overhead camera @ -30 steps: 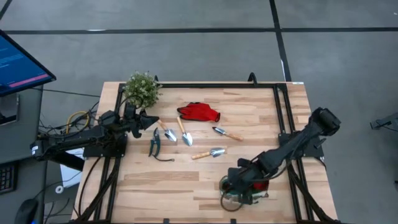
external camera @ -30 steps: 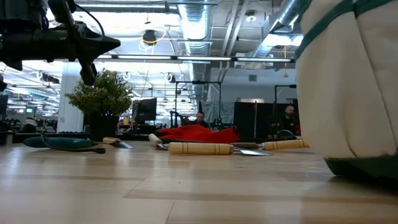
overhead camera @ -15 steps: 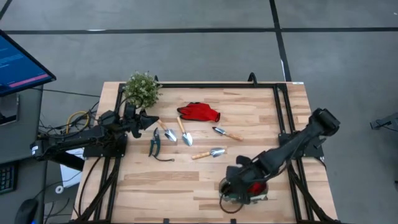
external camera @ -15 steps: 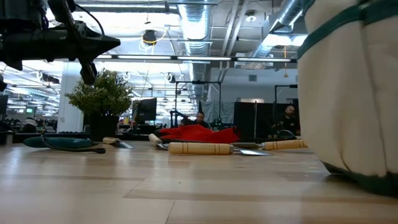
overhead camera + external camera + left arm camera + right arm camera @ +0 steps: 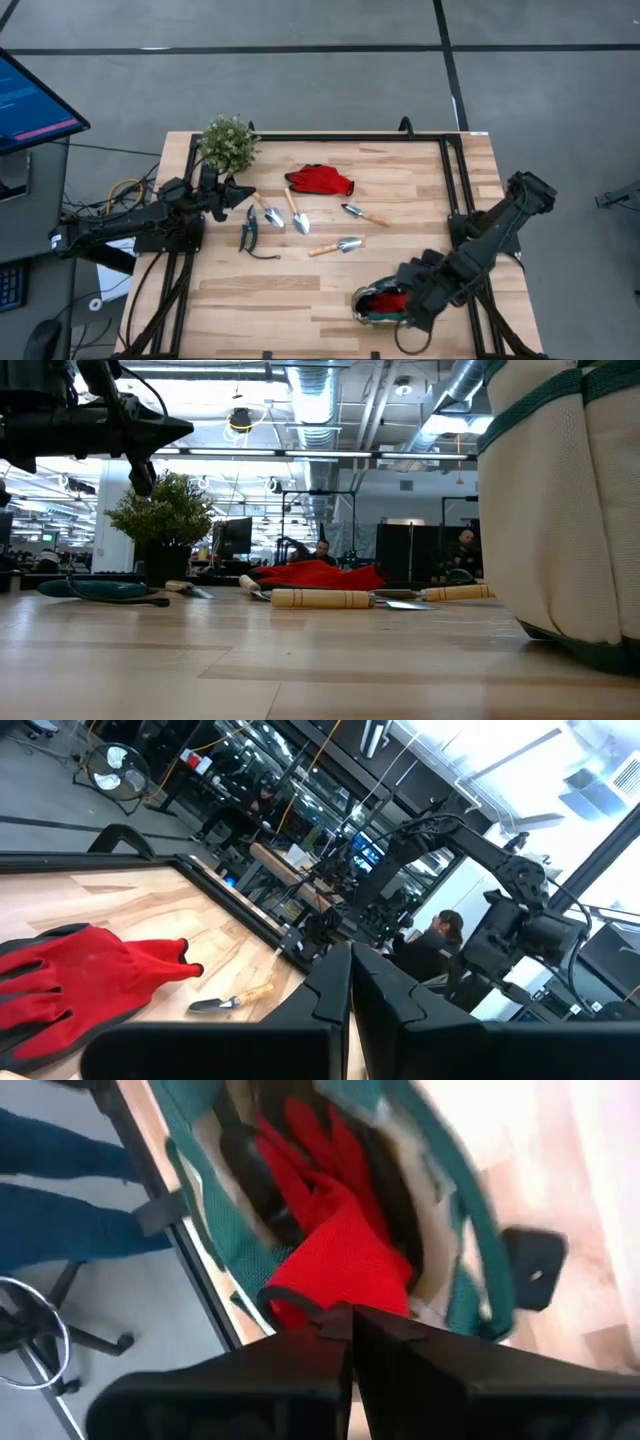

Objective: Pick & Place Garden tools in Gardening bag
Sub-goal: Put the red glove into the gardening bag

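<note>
Red glove inside gardening bag

Grey floor, ceiling ducts, monitor.

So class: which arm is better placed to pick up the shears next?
Probably the left. Its gripper hangs beside the shears near the plant, while the right gripper, shut, is across the table at the bag.

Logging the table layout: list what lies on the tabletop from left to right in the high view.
Potted plant → pruning shears → red glove → trowel with wooden handle → gardening bag, with another red glove inside.
</note>
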You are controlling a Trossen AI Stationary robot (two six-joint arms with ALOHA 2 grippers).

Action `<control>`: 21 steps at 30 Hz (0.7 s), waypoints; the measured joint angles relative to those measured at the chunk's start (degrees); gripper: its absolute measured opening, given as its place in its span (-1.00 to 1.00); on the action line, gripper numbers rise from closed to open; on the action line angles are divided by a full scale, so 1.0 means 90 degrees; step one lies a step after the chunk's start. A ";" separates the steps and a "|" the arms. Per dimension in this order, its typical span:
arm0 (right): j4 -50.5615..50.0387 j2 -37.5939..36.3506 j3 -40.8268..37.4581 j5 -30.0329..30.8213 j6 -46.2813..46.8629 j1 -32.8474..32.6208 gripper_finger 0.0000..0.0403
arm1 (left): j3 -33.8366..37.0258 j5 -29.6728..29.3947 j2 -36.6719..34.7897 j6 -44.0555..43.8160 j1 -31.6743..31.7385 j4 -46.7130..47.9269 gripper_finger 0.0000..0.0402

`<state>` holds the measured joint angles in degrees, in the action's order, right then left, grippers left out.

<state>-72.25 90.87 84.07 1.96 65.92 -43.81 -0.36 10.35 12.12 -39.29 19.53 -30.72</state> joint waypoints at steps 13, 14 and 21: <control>0.0167 0.1292 -0.0002 -0.0468 -0.0902 0.0333 -1.00 | 0.0000 -0.0001 0.0000 0.0000 0.0000 -0.0005 -0.94; 0.0230 0.1397 -0.0005 -0.0531 -0.1057 0.0405 -1.00 | 0.0000 -0.0001 0.0000 0.0000 0.0000 -0.0004 -0.94; 0.0840 0.1735 -0.0007 -0.0563 -0.1813 0.0594 -1.00 | 0.0000 -0.0002 0.0000 0.0000 0.0000 -0.0021 -0.94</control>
<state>-64.69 106.49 84.01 -3.10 49.60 -38.47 -0.36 10.33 12.12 -39.29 19.53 -30.92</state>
